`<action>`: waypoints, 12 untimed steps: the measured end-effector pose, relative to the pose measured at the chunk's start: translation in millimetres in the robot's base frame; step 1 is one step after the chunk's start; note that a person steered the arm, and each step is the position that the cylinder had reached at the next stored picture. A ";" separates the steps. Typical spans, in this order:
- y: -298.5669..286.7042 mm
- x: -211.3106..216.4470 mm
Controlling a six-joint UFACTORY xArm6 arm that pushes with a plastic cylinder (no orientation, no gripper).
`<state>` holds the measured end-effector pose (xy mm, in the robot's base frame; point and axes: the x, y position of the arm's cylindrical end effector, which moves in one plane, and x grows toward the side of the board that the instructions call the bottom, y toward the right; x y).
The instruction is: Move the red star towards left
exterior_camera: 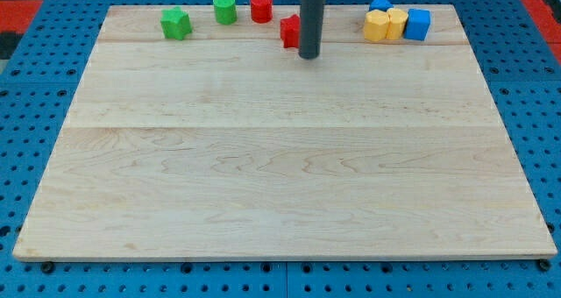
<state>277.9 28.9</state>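
upright dark rod, my tip [308, 56] lowered

A robotics lab bench: a pale wooden board [280, 158] lies on a blue perforated mounting plate [35, 88], with small coloured blocks [396, 24] along its top edge.

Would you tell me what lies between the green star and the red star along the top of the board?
In the camera view, between the green star and the red star stand a green cylinder and a red cylinder. My tip is at the red star's right side.

Pale wood counter [280, 175], matt and smooth-grained.
The red star [288, 31] is looking like matt plastic, perhaps; my tip [308, 56] is showing a dull dark finish.
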 end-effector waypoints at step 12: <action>32.5 -83.7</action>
<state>194.2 61.3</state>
